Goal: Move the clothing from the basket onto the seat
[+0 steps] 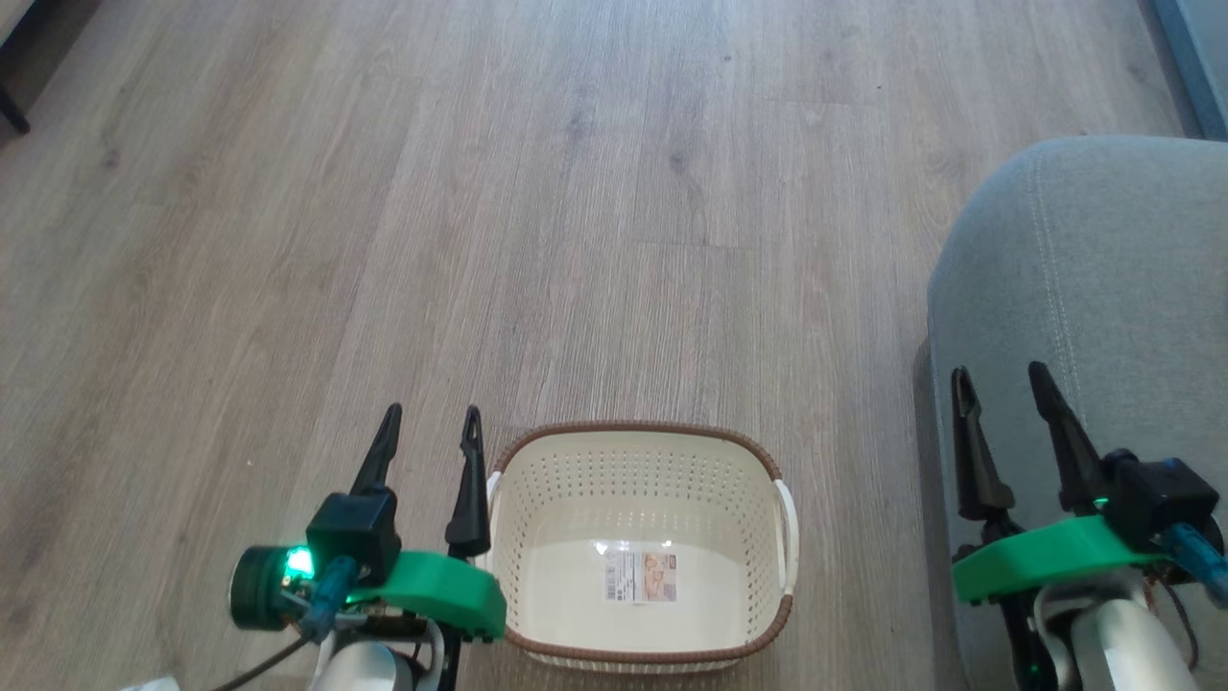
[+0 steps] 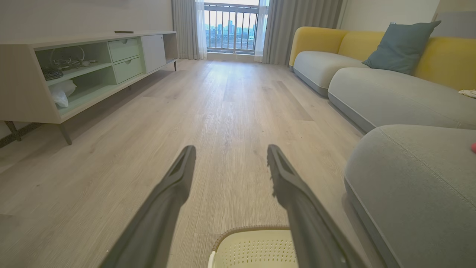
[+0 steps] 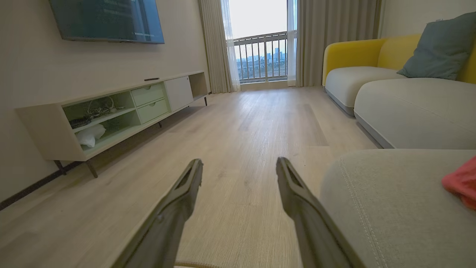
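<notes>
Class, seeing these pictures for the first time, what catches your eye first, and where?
The cream basket on the wooden floor, low in the head view, holds just a paper label. Flanking it, the open left gripper and right gripper show bright green brackets. A red garment lies on the grey seat at the right wrist view's right edge.

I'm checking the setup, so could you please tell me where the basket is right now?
In the head view the basket stands on the wood floor at bottom centre, just right of the left gripper and left of the grey seat.
</notes>
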Robot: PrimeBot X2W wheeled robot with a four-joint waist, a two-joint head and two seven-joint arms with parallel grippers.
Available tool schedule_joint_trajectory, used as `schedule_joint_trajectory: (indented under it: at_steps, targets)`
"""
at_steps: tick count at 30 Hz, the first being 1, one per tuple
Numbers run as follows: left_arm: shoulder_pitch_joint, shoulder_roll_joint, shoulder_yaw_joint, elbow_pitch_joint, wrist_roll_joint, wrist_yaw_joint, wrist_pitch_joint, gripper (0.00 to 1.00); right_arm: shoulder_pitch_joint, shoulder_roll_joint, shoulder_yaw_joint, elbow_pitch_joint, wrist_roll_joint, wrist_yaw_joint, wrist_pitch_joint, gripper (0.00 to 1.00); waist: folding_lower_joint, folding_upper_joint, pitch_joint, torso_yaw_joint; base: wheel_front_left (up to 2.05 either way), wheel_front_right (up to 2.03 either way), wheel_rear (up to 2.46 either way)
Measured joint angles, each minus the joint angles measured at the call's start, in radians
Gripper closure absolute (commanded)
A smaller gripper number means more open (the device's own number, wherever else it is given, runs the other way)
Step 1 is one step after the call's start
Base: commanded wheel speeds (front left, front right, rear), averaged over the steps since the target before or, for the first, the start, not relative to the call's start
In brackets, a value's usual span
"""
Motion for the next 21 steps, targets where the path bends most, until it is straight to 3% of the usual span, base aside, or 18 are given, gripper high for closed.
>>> schedule_joint_trajectory:
  at_steps: [21]
  targets:
    - [0.011,0.0,0.05,-0.016,-0.079,-0.097,0.0,0.0,-0.002,0.012,0.001,0.02,0.024,0.0,0.0,0.0,0.0001,0.0,0.0,-0.014,0.0,0.0,0.0]
